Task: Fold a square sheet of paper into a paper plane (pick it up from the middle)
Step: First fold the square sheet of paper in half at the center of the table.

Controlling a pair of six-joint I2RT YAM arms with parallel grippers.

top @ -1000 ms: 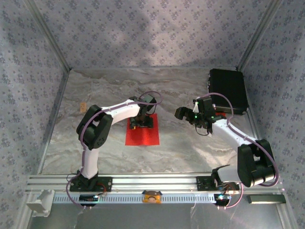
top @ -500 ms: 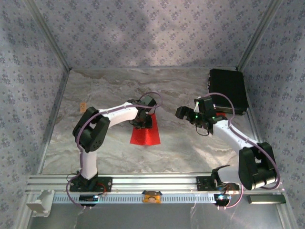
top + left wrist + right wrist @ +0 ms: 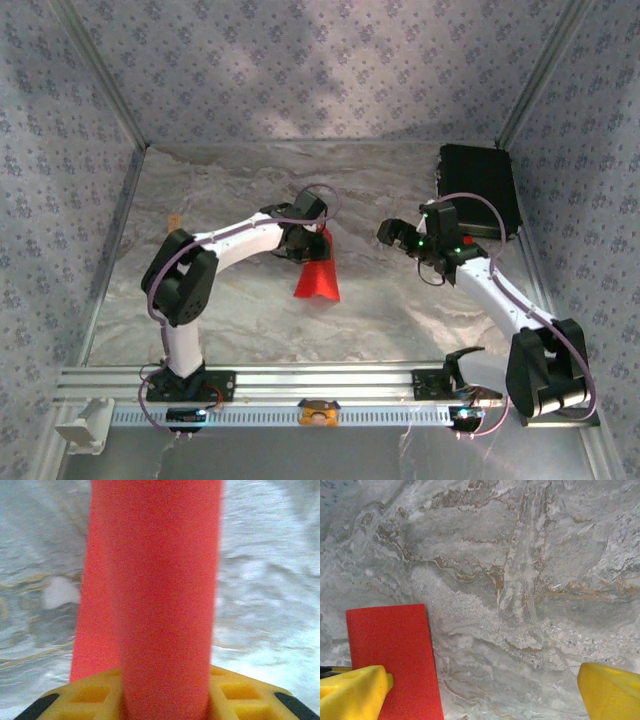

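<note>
The square sheet of paper (image 3: 318, 278) is bright red and hangs off the table as a draped, narrowed fold near the middle. My left gripper (image 3: 303, 243) is shut on its upper part. In the left wrist view the sheet (image 3: 160, 580) runs straight up from between the yellow fingers (image 3: 90, 695), which are pinched on it at my left gripper (image 3: 165, 700). My right gripper (image 3: 392, 234) hovers to the right of the sheet, apart from it. It stands open (image 3: 485, 690) over bare marble, with nothing between its yellow fingers (image 3: 355, 690).
In the right wrist view the same red sheet shows by the right gripper's left finger. A small red bit (image 3: 468, 241) shows beside the right arm. A black case (image 3: 480, 188) sits at the back right. Patterned walls close in the marble table (image 3: 240, 310).
The left gripper has closed on the middle of the flat sheet and lifted it, so it now hangs bunched. The right gripper has shifted slightly right and stays open.
</note>
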